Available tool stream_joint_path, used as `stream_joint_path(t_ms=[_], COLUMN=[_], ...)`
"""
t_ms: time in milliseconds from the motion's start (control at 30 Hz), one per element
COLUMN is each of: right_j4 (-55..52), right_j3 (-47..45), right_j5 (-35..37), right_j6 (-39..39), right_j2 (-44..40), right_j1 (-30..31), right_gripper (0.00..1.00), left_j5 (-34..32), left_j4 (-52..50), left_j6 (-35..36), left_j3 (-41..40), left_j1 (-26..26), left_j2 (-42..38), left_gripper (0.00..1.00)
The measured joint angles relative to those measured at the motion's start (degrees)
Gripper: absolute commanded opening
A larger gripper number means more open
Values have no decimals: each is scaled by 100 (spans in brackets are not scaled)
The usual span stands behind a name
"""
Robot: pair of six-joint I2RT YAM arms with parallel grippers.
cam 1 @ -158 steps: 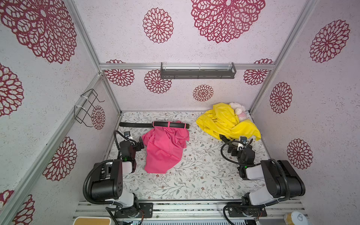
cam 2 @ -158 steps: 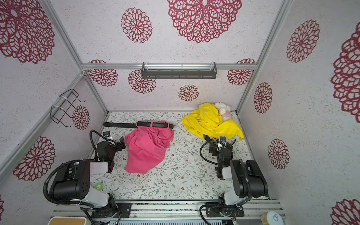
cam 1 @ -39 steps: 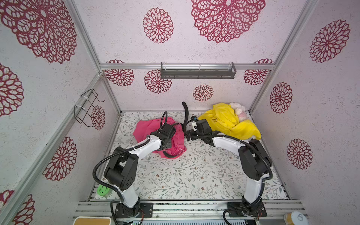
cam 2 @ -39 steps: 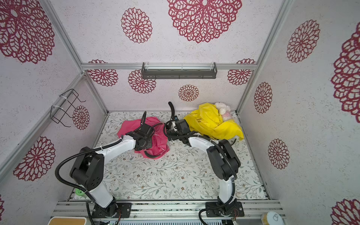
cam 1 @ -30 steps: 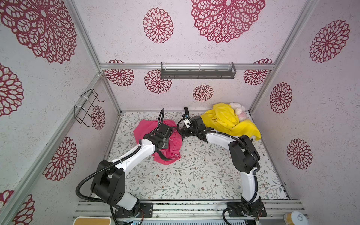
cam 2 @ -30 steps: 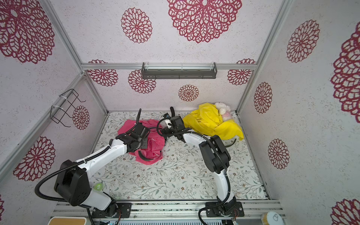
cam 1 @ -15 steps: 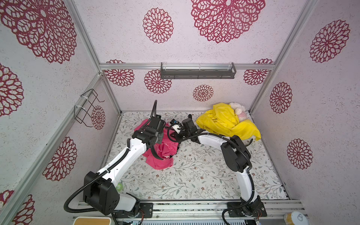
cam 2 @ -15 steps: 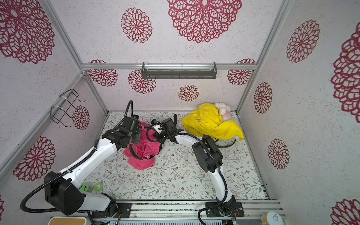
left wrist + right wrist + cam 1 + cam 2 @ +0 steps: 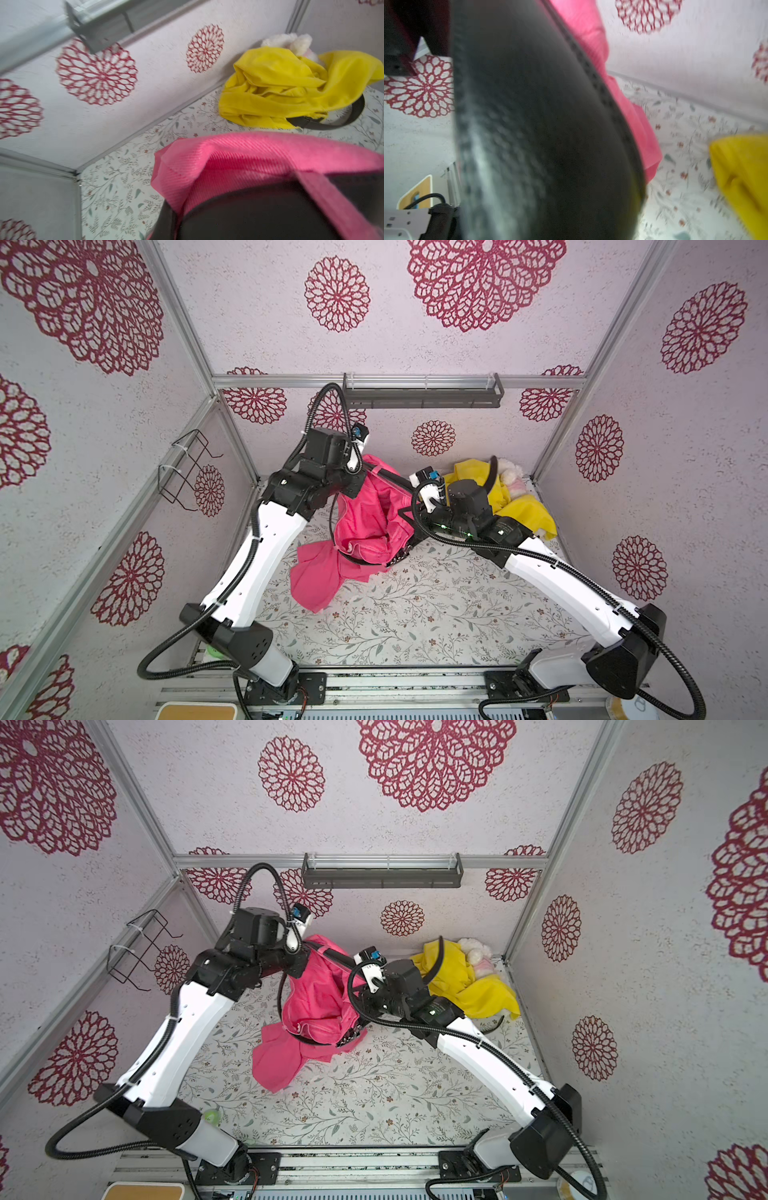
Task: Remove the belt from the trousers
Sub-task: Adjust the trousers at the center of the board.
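The right claw (image 9: 410,512) is pressed together. Its wrist view is almost filled by a dark stitched strap lying right against the lens, so it is judged to be pinching the belt (image 9: 539,124). The fingers themselves are hidden there, which leaves the exact bite point uncertain. From that claw the belt (image 9: 390,480) runs up and away as a taut black line toward the left claw (image 9: 360,476). The left claw is likewise pressed together and pinches the waistband of the pink trousers (image 9: 365,522). It holds them up so that they hang beneath it, with the legs trailing onto the flowered table (image 9: 415,614). Below the right claw the rest of the belt sags in a loop around the open waist, and what looks like a studded end (image 9: 398,560) dangles just beside the lowest fold of cloth. The belt's long axis therefore lies along the line joining the two claws, threaded through the waistband. The right arm is nearer to its free length, while the left arm anchors the cloth. The coming move seems to call for the right claw to draw away from the left claw along that line, so that the strap slides lengthwise through the loops rather than dragging the trousers with it. Behind the right claw, well apart from the work, lie a yellow cloth (image 9: 523,514) and a plush toy (image 9: 513,479).
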Motion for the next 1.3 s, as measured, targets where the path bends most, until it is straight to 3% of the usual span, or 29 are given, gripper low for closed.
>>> stream_joint_path(t_ms=[33, 67, 100, 133, 200, 333, 600, 700, 900, 1100, 1300], right_j4=[50, 83, 98, 70, 24, 15, 330, 369, 282, 275, 236], right_j3=[-240, -518, -782, -970, -1340, -1633, -1674, -1674, -1674, -1676, -1676], right_j5=[39, 120, 188, 251, 391, 616, 870, 925, 1019, 1043, 1119], right_j6=[199, 417, 645, 815, 1178, 1744, 2369, 2465, 2590, 2612, 2656], right_j2=[26, 114, 236, 328, 538, 717, 713, 671, 575, 553, 424], right_j1=[-7, -26, -55, -81, -155, -251, -289, -289, -308, -306, -304], right_gripper=[0, 0, 0, 0, 0, 0, 0, 0, 0, 0, 0], left_j5=[72, 138, 120, 50, -50, -389, -826, -942, -732, -601, -1180], left_j4=[22, 61, 92, 114, 92, 208, 597, 636, 839, 839, 662], left_j6=[-39, -90, -166, -254, -522, -1119, -2583, -3303, -4253, -4503, -5084], left_j3=[-114, -273, -450, -562, -739, -1478, -3042, -3519, -4544, -4277, -4356], left_j1=[0, 0, 0, 15, 101, 186, -221, -531, -839, -1250, -1904], left_j2=[212, 474, 780, 1034, 1554, 1449, -1429, -1891, -1956, -1355, -1523], left_gripper=[13, 35, 65, 81, 99, 97, 97, 97, 97, 97, 97])
